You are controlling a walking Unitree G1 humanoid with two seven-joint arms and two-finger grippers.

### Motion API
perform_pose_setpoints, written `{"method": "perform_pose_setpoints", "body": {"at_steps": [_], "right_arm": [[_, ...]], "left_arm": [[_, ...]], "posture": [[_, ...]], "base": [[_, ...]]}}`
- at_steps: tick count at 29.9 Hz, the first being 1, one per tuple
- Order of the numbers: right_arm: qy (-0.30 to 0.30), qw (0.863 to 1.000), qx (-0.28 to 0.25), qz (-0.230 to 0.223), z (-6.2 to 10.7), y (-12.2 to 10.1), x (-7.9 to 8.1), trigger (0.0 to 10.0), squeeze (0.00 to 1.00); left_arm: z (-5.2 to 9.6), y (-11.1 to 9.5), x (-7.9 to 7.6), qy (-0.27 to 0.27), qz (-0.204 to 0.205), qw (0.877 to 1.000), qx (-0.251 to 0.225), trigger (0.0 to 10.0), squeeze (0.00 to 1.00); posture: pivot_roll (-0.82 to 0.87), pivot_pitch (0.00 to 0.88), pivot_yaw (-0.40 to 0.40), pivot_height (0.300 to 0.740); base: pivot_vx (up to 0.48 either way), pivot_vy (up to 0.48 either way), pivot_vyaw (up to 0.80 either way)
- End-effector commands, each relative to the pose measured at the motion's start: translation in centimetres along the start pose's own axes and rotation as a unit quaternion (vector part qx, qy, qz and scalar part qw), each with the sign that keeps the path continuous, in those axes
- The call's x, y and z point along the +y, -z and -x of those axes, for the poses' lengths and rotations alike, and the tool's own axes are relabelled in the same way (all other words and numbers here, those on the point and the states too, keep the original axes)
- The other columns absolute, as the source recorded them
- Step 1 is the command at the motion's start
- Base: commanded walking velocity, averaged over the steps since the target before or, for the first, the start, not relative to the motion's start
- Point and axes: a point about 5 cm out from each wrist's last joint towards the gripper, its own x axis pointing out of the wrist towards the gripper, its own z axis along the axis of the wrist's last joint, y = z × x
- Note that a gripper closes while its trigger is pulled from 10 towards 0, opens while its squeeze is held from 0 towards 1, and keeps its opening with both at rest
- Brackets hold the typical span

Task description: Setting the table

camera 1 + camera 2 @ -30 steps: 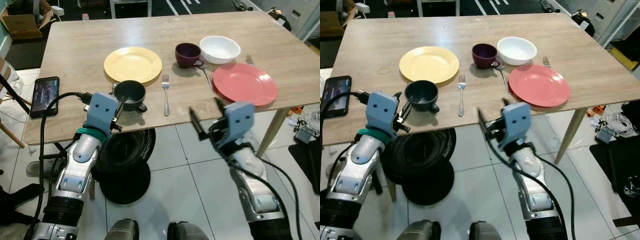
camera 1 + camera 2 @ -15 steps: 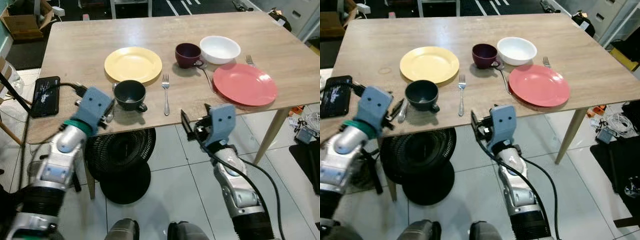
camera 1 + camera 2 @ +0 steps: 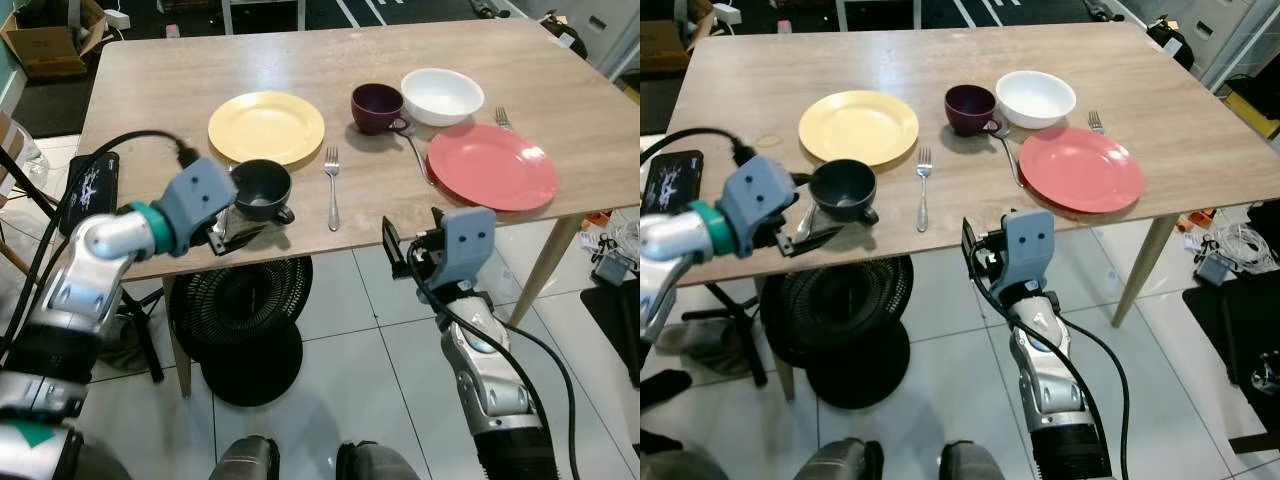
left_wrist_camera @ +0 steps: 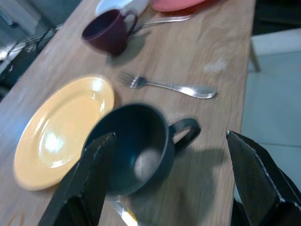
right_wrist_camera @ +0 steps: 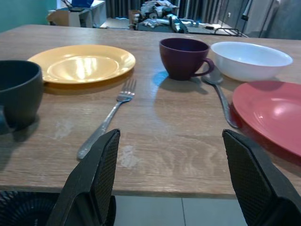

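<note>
Black fingers of left claw point(image 3: 235, 228) spread wide, now swung in beside dark mug point(image 3: 260, 189), spoon point(image 3: 806, 225) underneath on tabletop point(image 3: 160, 90). Right claw point(image 3: 985, 262) open too, pulled back below the edge. Judgement: spoon placed by yellow plate point(image 3: 266, 127); setting nearly complete.

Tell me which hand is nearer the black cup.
Left. The left hand sits right beside the black cup at the table's near edge, fingers open. The right hand hangs below the table edge, well off to the cup's right.
</note>
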Motion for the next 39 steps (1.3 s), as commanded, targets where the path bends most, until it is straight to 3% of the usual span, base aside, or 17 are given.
{"method": "perform_pose_setpoints", "body": {"at_steps": [1, 4, 8, 12, 14, 18, 22, 24, 32, 33, 34, 35, 39], "right_arm": [[0.005, 1.000, 0.004, 0.001, 0.2, 0.2, -0.1, 10.0, 0.00], [0.010, 1.000, 0.004, 0.002, 0.5, 0.3, -0.3, 10.0, 0.00], [0.016, 1.000, 0.006, 0.004, 0.8, 0.4, -0.6, 10.0, 0.00], [0.016, 1.000, 0.006, 0.004, 0.8, 0.4, -0.6, 10.0, 0.00], [0.015, 1.000, 0.005, 0.004, 0.7, 0.3, -0.5, 10.0, 0.00], [0.014, 1.000, 0.004, 0.005, 0.6, 0.3, -0.5, 10.0, 0.00], [0.013, 1.000, 0.003, 0.006, 0.6, 0.2, -0.5, 10.0, 0.00], [0.014, 1.000, 0.002, 0.006, 0.6, 0.1, -0.6, 10.0, 0.00], [0.021, 1.000, 0.002, 0.007, 0.9, 0.1, -0.7, 10.0, 0.00], [0.023, 1.000, 0.002, 0.007, 0.9, 0.1, -0.8, 10.0, 0.00], [0.024, 1.000, 0.003, 0.007, 1.0, 0.1, -0.8, 10.0, 0.00], [0.025, 1.000, 0.003, 0.007, 1.0, 0.1, -0.9, 10.0, 0.00], [0.027, 1.000, 0.003, 0.007, 1.0, 0.1, -0.9, 10.0, 0.00]], "left_arm": [[-0.3, 0.4, 0.1, 0.027, 0.001, 1.000, 0.010, 10.0, 0.00], [-0.3, 0.8, 0.7, 0.042, -0.003, 0.999, 0.028, 10.0, 0.00], [0.4, 2.1, 1.3, 0.062, 0.022, 0.996, 0.061, 10.0, 0.00], [0.6, 2.6, 1.4, 0.063, 0.031, 0.995, 0.071, 10.0, 0.00], [0.8, 3.8, 1.4, 0.085, 0.051, 0.991, 0.091, 10.0, 0.00], [0.8, 4.0, 1.3, 0.088, 0.047, 0.990, 0.097, 10.0, 0.00], [0.5, 4.2, 1.5, 0.084, 0.025, 0.991, 0.105, 10.0, 0.00], [0.0, 4.0, 1.7, 0.078, -0.029, 0.990, 0.111, 10.0, 0.00], [-0.5, 3.7, 2.1, 0.080, -0.058, 0.988, 0.115, 10.0, 0.00], [-0.6, 4.0, 2.0, 0.085, -0.075, 0.985, 0.132, 10.0, 0.00], [-0.6, 4.5, 1.7, 0.091, -0.089, 0.980, 0.151, 4.7, 0.00], [-0.6, 5.0, 1.4, 0.099, -0.094, 0.977, 0.164, 0.0, 0.00], [-0.7, 5.8, 0.6, 0.113, -0.098, 0.973, 0.178, 0.0, 0.00]], "posture": [[0.03, 0.024, 0.056, 0.740], [0.02, 0.020, 0.064, 0.740], [0.02, 0.019, 0.069, 0.740], [0.02, 0.019, 0.067, 0.740], [0.02, 0.021, 0.058, 0.740], [0.02, 0.021, 0.057, 0.740], [0.01, 0.024, 0.054, 0.740], [0.01, 0.025, 0.057, 0.740], [0.00, 0.029, 0.063, 0.740], [0.00, 0.033, 0.064, 0.740], [0.00, 0.035, 0.064, 0.740], [0.00, 0.037, 0.064, 0.740], [0.00, 0.042, 0.062, 0.740]], "base": [[0.000, 0.000, 0.00], [0.000, 0.000, 0.00], [0.000, 0.000, 0.00], [0.000, 0.000, 0.00], [0.000, 0.000, 0.00], [0.000, 0.000, 0.00], [0.000, 0.000, 0.00], [0.000, 0.000, 0.00], [0.000, 0.000, 0.00], [0.000, 0.000, 0.00], [0.000, 0.000, 0.00], [0.000, 0.000, 0.00], [0.000, 0.000, 0.00]]}}
